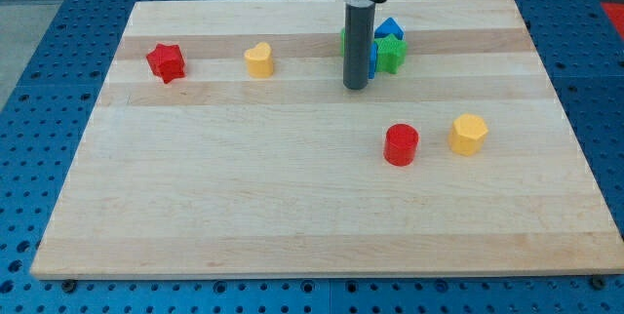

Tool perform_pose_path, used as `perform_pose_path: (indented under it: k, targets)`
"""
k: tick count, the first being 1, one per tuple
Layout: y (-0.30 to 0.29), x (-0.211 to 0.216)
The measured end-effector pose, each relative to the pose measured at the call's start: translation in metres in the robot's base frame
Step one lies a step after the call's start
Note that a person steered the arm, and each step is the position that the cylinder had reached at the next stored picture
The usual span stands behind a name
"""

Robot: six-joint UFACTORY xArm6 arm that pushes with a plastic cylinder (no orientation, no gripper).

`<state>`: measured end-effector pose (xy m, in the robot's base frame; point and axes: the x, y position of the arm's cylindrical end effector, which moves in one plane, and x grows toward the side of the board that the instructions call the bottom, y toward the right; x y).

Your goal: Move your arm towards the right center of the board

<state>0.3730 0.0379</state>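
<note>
Board (195, 207) lies before you, wooden, and my tip (356, 88) rests near its top centre, just left of a green star (393, 54) and a blue block (389, 29), perhaps a cube. No gripper here, only the rod. Below right sit a red cylinder (401, 145) and yellow hexagon (469, 135); far left, a red star (167, 61) and yellow heart (258, 59).

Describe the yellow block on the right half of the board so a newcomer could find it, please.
Start at the wooden board and go to its right half, below my tip. Two blocks sit side by side there: the red cylinder and, toward the view's right, the yellow hexagonal block, the only yellow one there.
</note>
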Motion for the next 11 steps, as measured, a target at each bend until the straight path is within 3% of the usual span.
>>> perform_pose_path:
  k: [1,2,3,5,6,9,10,11]
  targets:
    - [-0.066,0.028]
    - [-0.084,0.056]
    - [-0.059,0.056]
    - [-0.103,0.057]
    - [-0.052,0.057]
    - [0.203,0.06]
    - [0.217,0.074]
    - [0.195,0.074]
